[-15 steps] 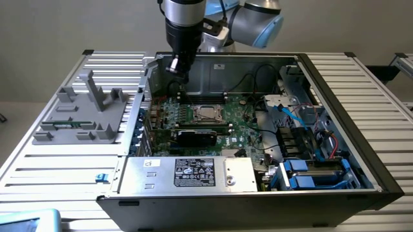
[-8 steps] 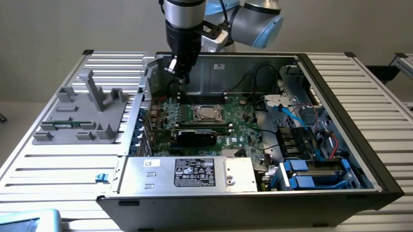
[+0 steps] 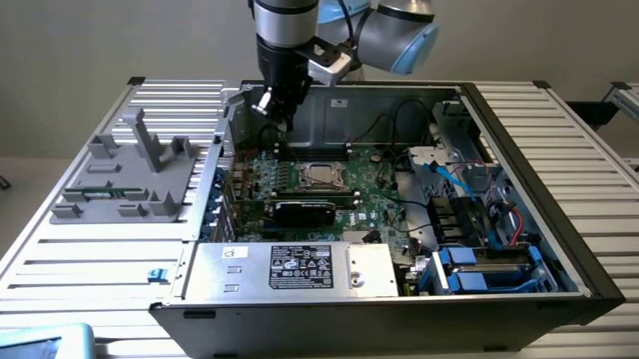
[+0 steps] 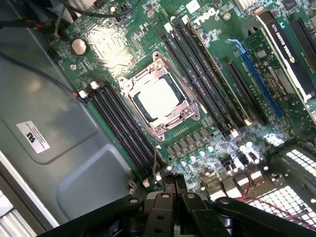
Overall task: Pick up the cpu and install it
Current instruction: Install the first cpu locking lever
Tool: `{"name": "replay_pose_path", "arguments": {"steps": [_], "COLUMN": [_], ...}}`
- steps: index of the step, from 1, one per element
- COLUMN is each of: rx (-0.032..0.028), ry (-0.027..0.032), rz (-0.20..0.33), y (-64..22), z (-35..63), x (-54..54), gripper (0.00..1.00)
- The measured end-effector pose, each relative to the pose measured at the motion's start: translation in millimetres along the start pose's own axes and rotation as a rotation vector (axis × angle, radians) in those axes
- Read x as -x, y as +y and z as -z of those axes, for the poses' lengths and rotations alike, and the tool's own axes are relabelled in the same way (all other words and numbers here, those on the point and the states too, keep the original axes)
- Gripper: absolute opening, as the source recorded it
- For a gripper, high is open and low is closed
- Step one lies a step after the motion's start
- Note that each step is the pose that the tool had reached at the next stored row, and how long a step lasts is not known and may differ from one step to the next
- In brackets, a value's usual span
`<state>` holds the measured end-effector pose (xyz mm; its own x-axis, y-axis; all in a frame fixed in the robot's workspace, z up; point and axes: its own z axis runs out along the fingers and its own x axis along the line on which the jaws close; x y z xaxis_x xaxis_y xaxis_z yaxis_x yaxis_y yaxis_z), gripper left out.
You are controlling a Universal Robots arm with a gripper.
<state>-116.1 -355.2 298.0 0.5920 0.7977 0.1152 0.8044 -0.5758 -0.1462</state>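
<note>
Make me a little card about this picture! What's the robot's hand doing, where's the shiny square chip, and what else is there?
hand: shut, nothing in it, hanging over the green board inside the open computer case
cpu: lying in the metal socket frame on the green board
black card: plugged into the board near the socket
grey holder: on the table, at the exterior view's left of the case
</note>
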Motion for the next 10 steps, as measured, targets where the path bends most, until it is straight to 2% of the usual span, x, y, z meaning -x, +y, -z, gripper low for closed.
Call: {"name": "replay_pose_path", "arguments": {"steps": [7, 10], "rx": [0.0119, 0.0125], "ry": [0.0152, 0.0166], "rz": [-0.103, -0.111], "y": [0.5, 0.7], "z": [-3.7, -4.0], "x": [0.5, 0.7], "gripper": [0.11, 0.11]}}
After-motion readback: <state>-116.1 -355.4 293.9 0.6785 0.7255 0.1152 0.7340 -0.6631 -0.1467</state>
